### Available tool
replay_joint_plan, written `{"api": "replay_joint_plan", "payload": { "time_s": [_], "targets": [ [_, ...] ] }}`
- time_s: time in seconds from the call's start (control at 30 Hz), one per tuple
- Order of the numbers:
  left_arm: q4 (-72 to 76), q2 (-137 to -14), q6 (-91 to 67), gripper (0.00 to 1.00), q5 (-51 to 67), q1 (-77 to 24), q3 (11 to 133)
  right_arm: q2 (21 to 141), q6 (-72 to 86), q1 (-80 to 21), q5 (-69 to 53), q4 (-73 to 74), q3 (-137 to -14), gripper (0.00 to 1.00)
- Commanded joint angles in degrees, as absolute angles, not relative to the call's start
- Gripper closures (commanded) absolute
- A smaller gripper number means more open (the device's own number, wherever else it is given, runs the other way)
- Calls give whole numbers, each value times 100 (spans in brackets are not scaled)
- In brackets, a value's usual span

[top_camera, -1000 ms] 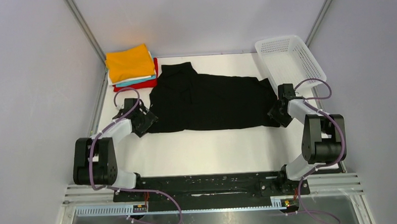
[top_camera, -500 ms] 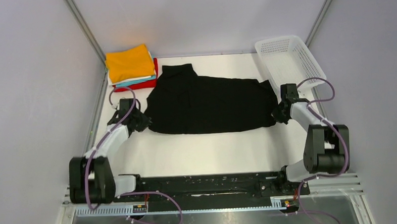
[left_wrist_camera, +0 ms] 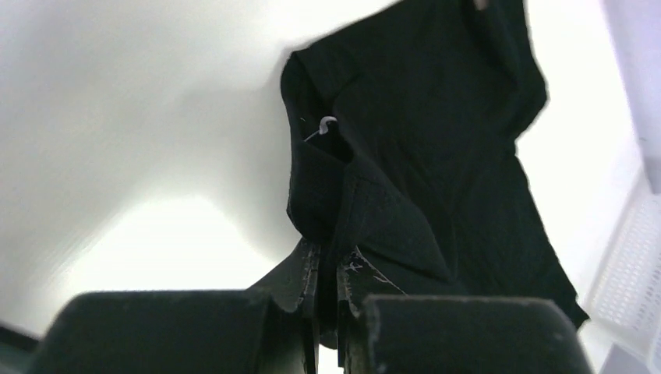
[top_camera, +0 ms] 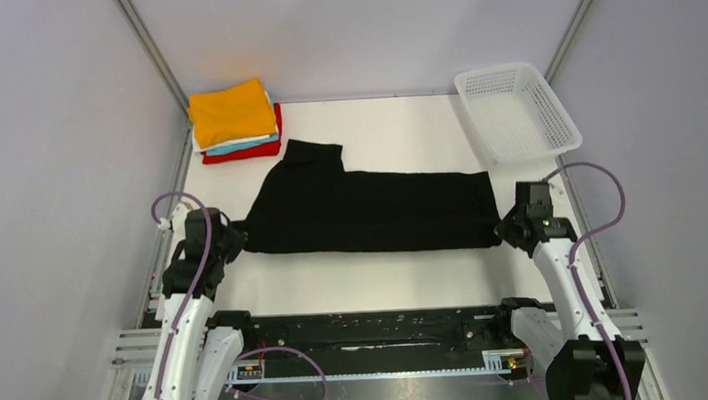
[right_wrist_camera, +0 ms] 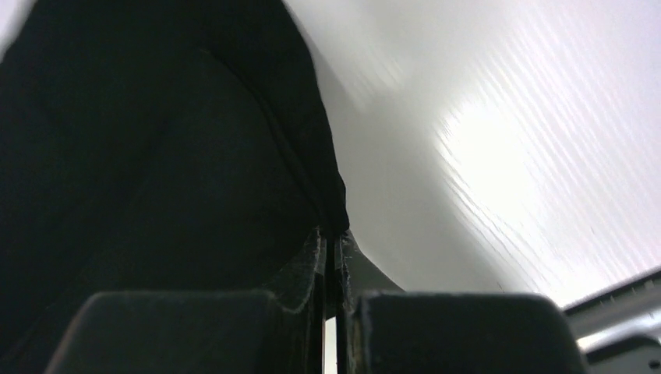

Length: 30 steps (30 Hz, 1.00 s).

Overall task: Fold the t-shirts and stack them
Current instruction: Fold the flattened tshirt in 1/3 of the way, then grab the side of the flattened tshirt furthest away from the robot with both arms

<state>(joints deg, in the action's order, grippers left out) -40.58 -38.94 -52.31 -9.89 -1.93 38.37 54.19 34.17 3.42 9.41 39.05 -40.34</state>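
The black t-shirt [top_camera: 369, 210] lies stretched across the middle of the white table [top_camera: 381, 275] as a long band, one sleeve poking toward the back. My left gripper [top_camera: 233, 243] is shut on its left end [left_wrist_camera: 366, 210]. My right gripper [top_camera: 505, 231] is shut on its right edge [right_wrist_camera: 179, 171]. A stack of folded t-shirts [top_camera: 234, 121], orange on top with white, teal and red beneath, sits at the back left corner.
A white mesh basket [top_camera: 516, 110] stands at the back right corner, its mesh wall [left_wrist_camera: 631, 257] also showing in the left wrist view. Grey walls enclose the table on three sides. The arm bases and a black rail [top_camera: 374, 330] run along the near edge.
Both grippers closed on the ends of the black t-shirt and drew back toward the near edge, dragging it closer and stretching it into a flatter, longer band.
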Motion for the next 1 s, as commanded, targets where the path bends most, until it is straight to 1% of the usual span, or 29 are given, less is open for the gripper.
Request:
{"api": "replay_joint_plan", "payload": {
  "time_s": [0.0, 0.03, 0.07, 0.1, 0.17, 0.2, 0.23, 0.27, 0.3, 0.33, 0.37, 0.43, 0.5, 0.53, 0.6, 0.63, 0.7, 0.77, 0.83, 0.87, 0.97],
  "targets": [
    [-5279, -3429, -5802, 100, -1976, -168, 3459, 4976, 3652, 368, 1254, 4778, -3350, 100],
    [-5376, -3340, -5876, 100, -2009, -171, 3376, 4867, 3806, 369, 1269, 4821, -3224, 100],
    [-5446, -3246, -5977, 100, -1987, -167, 3304, 4755, 3863, 367, 1122, 4777, -3114, 97],
    [-5480, -3168, -6045, 100, -1872, -167, 3246, 4669, 3963, 369, 1046, 4802, -3073, 92],
    [-5515, -3031, -6185, 92, -1680, -170, 3114, 4539, 4110, 369, 1016, 4873, -3012, 84],
    [-5581, -2974, -6264, 91, -1676, -167, 3091, 4483, 4144, 369, 1058, 4885, -2989, 78],
    [-5660, -2910, -6333, 88, -1697, -175, 3111, 4424, 4186, 365, 1105, 4911, -2995, 68],
    [-5726, -2843, -6387, 79, -1725, -168, 3139, 4377, 4223, 367, 1191, 4970, -3029, 54],
    [-5809, -2759, -6472, 25, -1782, -167, 3183, 4332, 4252, 369, 1289, 5035, -3091, 46],
    [-5875, -2662, -6499, 4, -1840, -167, 3266, 4275, 4243, 369, 1375, 5075, -3162, 36],
    [-5905, -2564, -6503, 1, -1910, -167, 3358, 4205, 4211, 369, 1492, 5121, -3236, 25],
    [-5971, -2350, -6527, 1, -2092, -167, 3605, 4036, 4127, 368, 1696, 5181, -3444, 9],
    [-5982, -2217, -6522, 1, -2279, -169, 3907, 3910, 4031, 369, 1882, 5266, -3679, 3],
    [-5928, -2182, -6490, 1, -2358, -172, 4047, 3840, 3925, 369, 1929, 5244, -3778, 1],
    [-5419, -2251, -6082, 1, -2194, -169, 4191, 3760, 3684, 369, 1992, 5140, -3949, 0],
    [-5099, -2374, -5847, 1, -1956, -167, 4226, 3755, 3585, 369, 1967, 5007, -4016, 1],
    [-4457, -2890, -5472, 1, -1290, -171, 4283, 3776, 3318, 369, 1506, 4556, -4051, 0],
    [-3822, -3728, -5104, 1, -443, -173, 4443, 3916, 3187, 369, 964, 4042, -4062, 1],
    [-3368, -4852, -4682, 1, 334, -249, 4824, 4237, 3066, 369, 536, 3532, -4116, 1],
    [-3353, -5634, -4533, 1, 283, -405, 5150, 4474, 3033, 369, 419, 3405, -4169, 1],
    [-3510, -7267, -4138, 1, -404, -938, 6305, 5265, 2877, 363, 371, 3285, -4508, 2]
  ]
}}
